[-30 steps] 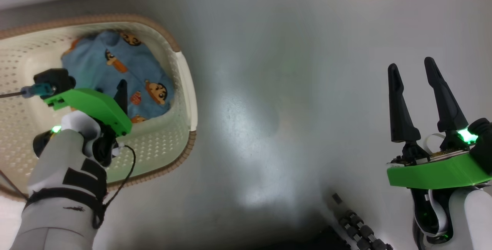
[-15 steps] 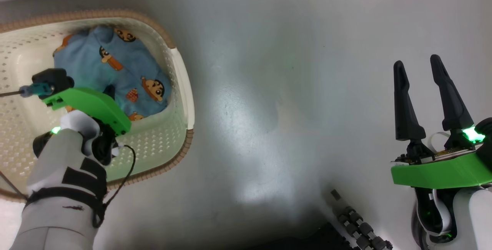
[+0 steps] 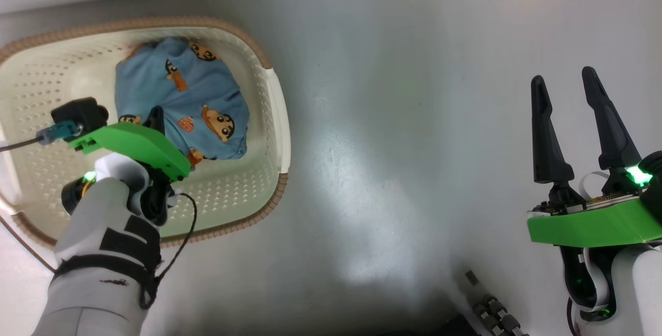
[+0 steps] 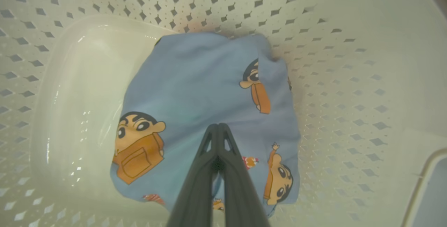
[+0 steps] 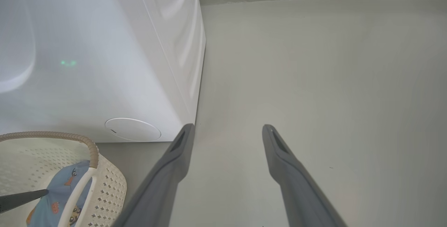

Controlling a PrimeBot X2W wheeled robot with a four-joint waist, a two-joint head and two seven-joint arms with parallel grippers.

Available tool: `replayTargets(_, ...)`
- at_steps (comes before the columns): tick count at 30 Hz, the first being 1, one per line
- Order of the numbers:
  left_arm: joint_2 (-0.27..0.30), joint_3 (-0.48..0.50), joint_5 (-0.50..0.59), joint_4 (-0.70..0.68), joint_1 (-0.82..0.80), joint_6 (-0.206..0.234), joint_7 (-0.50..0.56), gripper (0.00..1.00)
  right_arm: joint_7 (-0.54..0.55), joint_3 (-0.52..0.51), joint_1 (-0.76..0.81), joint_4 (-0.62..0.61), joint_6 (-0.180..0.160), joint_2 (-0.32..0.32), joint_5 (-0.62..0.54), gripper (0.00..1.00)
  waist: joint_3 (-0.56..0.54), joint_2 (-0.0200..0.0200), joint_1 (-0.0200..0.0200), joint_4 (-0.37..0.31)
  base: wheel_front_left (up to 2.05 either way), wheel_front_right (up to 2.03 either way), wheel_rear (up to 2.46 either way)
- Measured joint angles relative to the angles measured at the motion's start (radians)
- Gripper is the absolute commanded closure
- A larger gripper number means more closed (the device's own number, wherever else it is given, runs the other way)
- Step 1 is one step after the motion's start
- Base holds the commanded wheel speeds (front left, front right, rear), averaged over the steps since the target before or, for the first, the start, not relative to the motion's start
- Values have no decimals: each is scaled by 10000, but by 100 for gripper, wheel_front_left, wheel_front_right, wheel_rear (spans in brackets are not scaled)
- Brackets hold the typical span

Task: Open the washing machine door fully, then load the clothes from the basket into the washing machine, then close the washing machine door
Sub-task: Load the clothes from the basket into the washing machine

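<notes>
1. One bundle of clothes (image 4: 209, 90), light blue with cartoon figures, lies on the bottom of the basket (image 3: 232, 191), toward the wall at one o'clock in the head view. What you can see of the bottom elsewhere is bare plastic, so this is probably the last lump to load.
2. Your left gripper (image 4: 218, 126) reaches down into the basket from above, its two fingers pinched together on the middle of the cloth. A fold looks caught between the tips, though the pinch is too tight to see into. Coming from above keeps the fingers clear of the perforated walls.
3. You have the basket on the floor (image 3: 388, 144) at ten o'clock in the head view, just beside the washing machine (image 5: 104, 63). That makes the carry short.
4. Your right gripper (image 3: 563, 76) hangs at four o'clock, well apart from the basket, fingers spread wide and holding nothing. It seems parked there to leave the left arm room.
5. Lift gently: a thin pinch on soft cloth may slip, or the hanging edge may drag on the rim.
</notes>
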Motion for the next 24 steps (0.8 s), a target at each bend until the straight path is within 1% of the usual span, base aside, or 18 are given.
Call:
replayTargets(3,10,-56,0,0,10,-84,-228,100,10,-6,0,2,0,0,-2,0,-115,0,0,54,0,0,0)
replayTargets(10,-104,-299,19,-12,388,-211,-1248,100,90,-148,11,113,0,-6,-82,0,-682,0,1,213,0,0,0)
replayTargets(15,-150,-433,59,-393,725,-253,-1630,100,125,-219,36,288,0,-10,-251,0,-1223,0,0,360,0,0,0)
replayTargets(18,-150,-451,127,-861,1087,-261,-1716,100,138,-219,145,464,0,-12,-324,0,-1593,0,0,466,0,0,0)
replayTargets(24,-102,-31,673,-2855,2401,-182,-1741,100,171,-104,235,884,0,-13,-579,0,-2441,0,0,670,0,0,0)
